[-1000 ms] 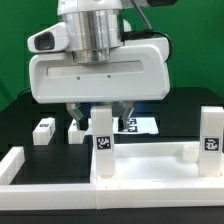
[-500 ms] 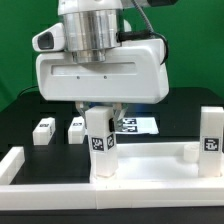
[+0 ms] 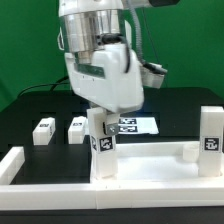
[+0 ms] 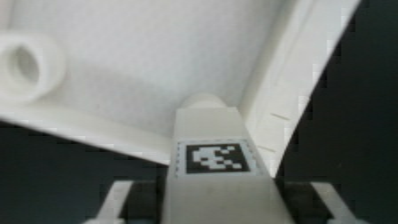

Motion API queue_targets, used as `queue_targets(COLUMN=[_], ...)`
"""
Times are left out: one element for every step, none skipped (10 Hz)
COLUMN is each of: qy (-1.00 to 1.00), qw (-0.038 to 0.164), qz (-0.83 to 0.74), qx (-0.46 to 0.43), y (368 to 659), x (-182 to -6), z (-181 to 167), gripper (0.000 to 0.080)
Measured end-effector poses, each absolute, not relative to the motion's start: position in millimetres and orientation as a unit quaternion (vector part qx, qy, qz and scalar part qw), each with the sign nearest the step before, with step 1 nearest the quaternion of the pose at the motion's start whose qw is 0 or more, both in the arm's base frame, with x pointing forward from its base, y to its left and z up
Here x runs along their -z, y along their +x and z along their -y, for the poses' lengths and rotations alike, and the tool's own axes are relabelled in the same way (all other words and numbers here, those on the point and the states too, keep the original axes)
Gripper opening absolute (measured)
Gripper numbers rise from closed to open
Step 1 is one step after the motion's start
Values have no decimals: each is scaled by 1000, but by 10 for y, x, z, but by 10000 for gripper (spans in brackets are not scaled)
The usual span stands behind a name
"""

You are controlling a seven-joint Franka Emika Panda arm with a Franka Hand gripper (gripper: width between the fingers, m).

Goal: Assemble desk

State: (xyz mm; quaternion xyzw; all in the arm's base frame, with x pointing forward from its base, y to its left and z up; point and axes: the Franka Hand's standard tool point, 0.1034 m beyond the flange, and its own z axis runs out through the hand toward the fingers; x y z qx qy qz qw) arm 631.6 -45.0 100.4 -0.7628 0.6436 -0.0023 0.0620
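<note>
The white desk tabletop (image 3: 150, 165) lies upside down at the front, rim up. One tagged leg (image 3: 209, 140) stands at its corner on the exterior view's right. My gripper (image 3: 100, 112) is shut on another tagged leg (image 3: 102, 138), which stands upright at the tabletop's corner on the exterior view's left. In the wrist view this leg (image 4: 217, 150) sits between my fingers (image 4: 128, 200), its far end against the tabletop (image 4: 125, 95) next to the rim; a round screw hole (image 4: 22, 62) shows nearby. Two loose legs (image 3: 42, 131) (image 3: 77, 130) lie on the black table behind.
The marker board (image 3: 137, 125) lies flat behind the tabletop, partly hidden by my hand. A long white border rail (image 3: 18, 166) runs along the front and the exterior view's left. A green wall closes the back.
My hand has turned about its vertical axis, from broadside to edge-on in the exterior view, still over the same leg. The leg stays upright at the same corner.
</note>
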Motion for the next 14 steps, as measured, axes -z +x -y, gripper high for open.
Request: queue_targets(qy=[-711, -681, -673, -670, -679, -699, -760, -810, -851, -861, -880, -892, -911, -936], qw=[68, 72, 71, 69, 69, 68, 62, 60, 57, 57, 57, 56, 56, 53], qz=[-699, -729, -737, -739, -730, -712, -647, -583, -522, -505, -472, -448, -409, -348], qx=[4, 14, 13, 12, 13, 14, 5, 2, 2, 7, 9, 11, 13, 16], y=[6324, 6312, 6312, 6312, 6310, 6308, 6277, 6280, 6274, 6270, 6271, 6270, 6270, 6268], x=[-1000, -994, -995, -994, -989, -988, -987, -1010, -1022, -1025, -1019, -1018, -1017, -1021], z=[436, 408, 389, 362, 365, 369, 379, 380, 350, 332, 343, 346, 349, 378], gripper=[288, 289, 289, 290, 290, 505, 505, 618, 640, 640, 648, 648, 649, 649])
